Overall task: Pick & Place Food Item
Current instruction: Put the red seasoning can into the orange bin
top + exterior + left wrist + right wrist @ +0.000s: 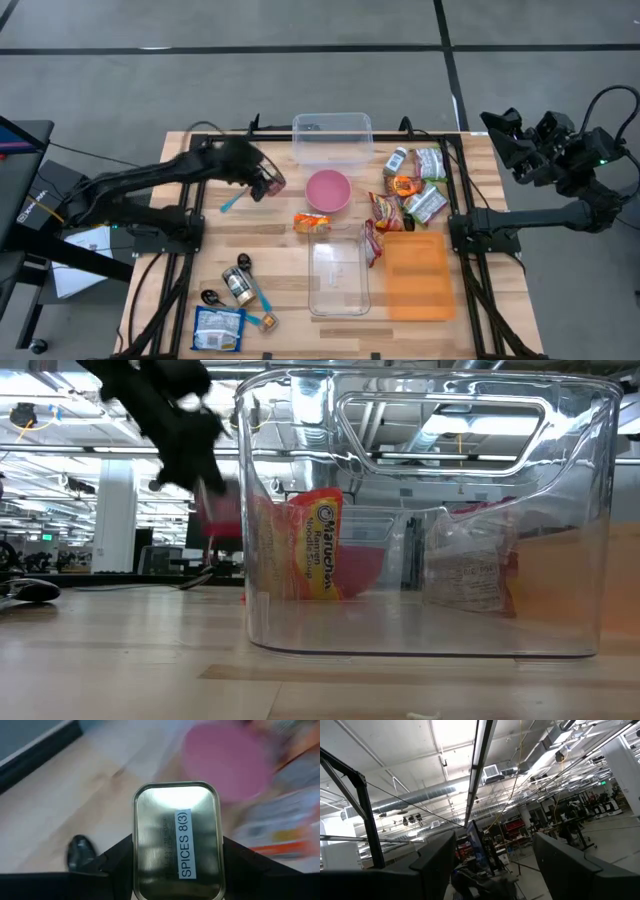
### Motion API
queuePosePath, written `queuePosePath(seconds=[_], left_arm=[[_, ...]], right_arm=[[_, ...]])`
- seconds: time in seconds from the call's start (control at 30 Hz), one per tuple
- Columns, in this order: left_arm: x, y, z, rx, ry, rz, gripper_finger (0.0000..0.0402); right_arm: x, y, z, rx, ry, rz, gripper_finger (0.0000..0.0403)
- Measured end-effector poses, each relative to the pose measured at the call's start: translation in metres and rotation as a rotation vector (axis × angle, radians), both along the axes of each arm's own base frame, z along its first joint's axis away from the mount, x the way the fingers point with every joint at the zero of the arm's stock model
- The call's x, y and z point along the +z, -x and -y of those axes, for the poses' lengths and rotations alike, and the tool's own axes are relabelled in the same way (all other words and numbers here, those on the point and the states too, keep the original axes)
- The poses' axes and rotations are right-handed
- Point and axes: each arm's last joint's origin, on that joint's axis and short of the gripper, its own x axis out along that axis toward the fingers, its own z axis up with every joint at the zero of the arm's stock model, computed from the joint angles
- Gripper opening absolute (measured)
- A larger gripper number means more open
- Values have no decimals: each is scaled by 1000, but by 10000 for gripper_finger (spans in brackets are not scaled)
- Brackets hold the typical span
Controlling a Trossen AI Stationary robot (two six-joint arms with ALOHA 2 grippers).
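A small rectangular metal tin labelled "SPICES 8(3)" (176, 840) sits between the fingers of my left gripper (177, 870). That gripper (266, 184) hovers over the wood table, left of the pink bowl (328, 190), and it is shut on the tin. In the low view the gripper (205, 480) shows blurred, well above the table top. My right gripper (495, 865) is open and holds nothing. It is raised off the table's right edge (505, 130) and points up into the room. My left gripper pinches the tin by its two long sides (136, 862) between its two fingers, which lie along the tin's near half. The fingers come slanting down from the table's left side. The tin is lifted clear of the table, its lid facing up toward the wrist.
A clear tub (332, 135) stands at the far edge and another (338, 275) at the near middle, beside an orange lid (415, 275). A ramen packet (311, 222) lies by the bowl and snack packs (410, 190) at the right. A jar, spoons and a blue packet (218, 328) lie near left.
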Motion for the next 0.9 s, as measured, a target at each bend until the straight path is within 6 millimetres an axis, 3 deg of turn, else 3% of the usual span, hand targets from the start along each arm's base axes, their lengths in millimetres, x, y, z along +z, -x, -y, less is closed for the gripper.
queuePosePath(seconds=[0.23, 0.4, 0.63, 0.9], left_arm=[[50, 36, 22, 124, 55, 382, 210], [71, 40, 27, 194, 154, 630, 210], [90, 6, 25, 154, 277, 940, 210], [77, -44, 17, 185, 550, 1090, 210]], right_arm=[[0, -1, 0, -6, 8, -5, 260], [-1, -15, 1, -31, 51, -61, 260], [-5, -60, 6, -184, 312, -240, 260], [-11, -117, 6, -346, 776, -418, 260]])
